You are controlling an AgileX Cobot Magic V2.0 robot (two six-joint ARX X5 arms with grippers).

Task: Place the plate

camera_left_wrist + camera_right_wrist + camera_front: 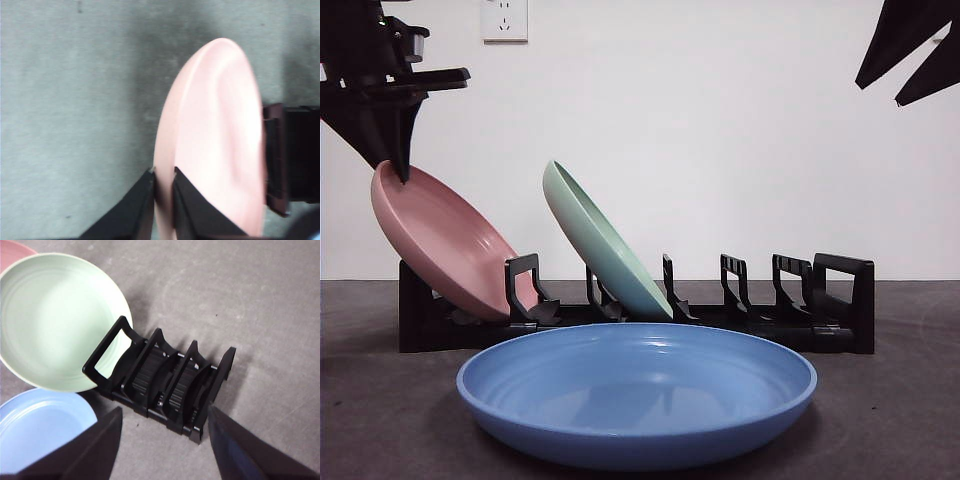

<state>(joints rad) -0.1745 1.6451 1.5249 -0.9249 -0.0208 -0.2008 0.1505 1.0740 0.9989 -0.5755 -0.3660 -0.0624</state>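
Blue plate (637,395), shallow with ringed interior, lies flat on the dark grey table (900,420) nearest the front camera, at about 6 o'clock of that view. Black dish rack (640,310), slotted with upright dividers, stands just behind it, running from 9 to 3 o'clock across the table. Pink plate (445,245): seated in the rack's endmost slot at the 9 o'clock end, tilted, upper rim leaning toward 10 o'clock. Left gripper (164,200): jaws narrow, pinched on the pink plate's rim, one jaw on each face; in the front view it comes down from the 11 o'clock corner onto the plate's upper edge. Green plate (605,245): in a slot further along the rack, leaning the same way as the pink one, apart from it. Remaining slots toward 3 o'clock hold nothing visible. Right gripper (165,440): jaws spread wide, holding nothing, raised above the rack's 3 o'clock end; shows as black tips at the 1 o'clock corner of the front view. Surface: matte grey, faintly mottled. Background: plain white wall (720,130) with a white power socket (504,19) at 11 o'clock.
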